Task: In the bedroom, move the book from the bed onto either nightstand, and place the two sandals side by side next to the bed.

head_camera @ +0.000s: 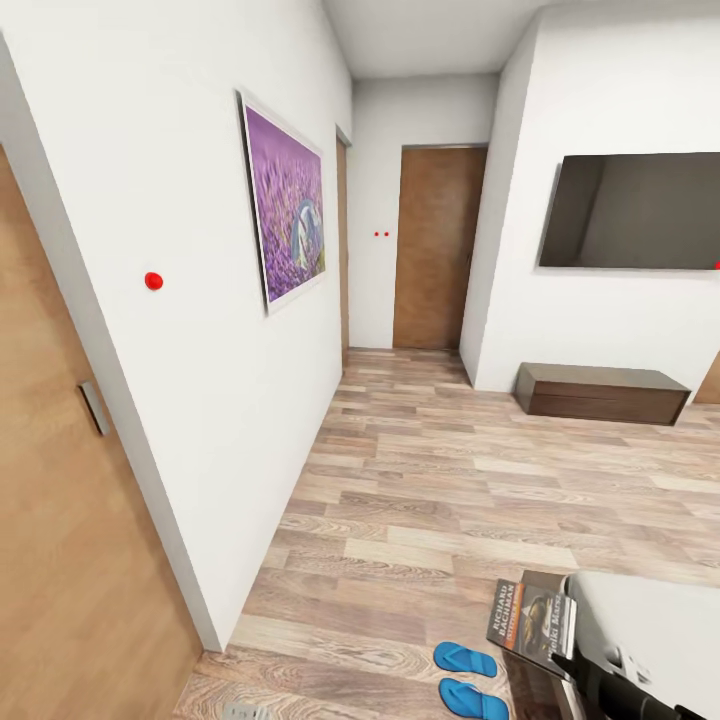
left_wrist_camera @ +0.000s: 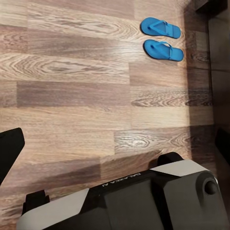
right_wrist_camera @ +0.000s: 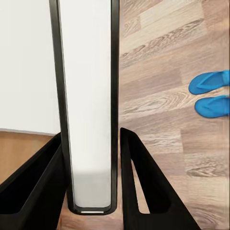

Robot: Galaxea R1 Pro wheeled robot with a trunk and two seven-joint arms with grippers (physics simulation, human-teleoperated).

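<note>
Right claw (right_wrist_camera: 91, 191) gripping book (head_camera: 532, 620), sandals (head_camera: 468, 676) paired beside, hallway beyond

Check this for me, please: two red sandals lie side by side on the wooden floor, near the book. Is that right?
Not quite. The sandals are bright blue, not red, as the head view shows. They do lie side by side on the wooden floor, near the book.

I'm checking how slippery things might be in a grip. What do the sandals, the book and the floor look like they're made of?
Sandals: probably foam or rubber, with a matte, even blue and thin flat soles.
Book: paper, with a printed and slightly glossy cover, judging by its lettering and picture.
Floor: wood or wood-look planks, with visible grain, mixed tones and a soft sheen.
</note>
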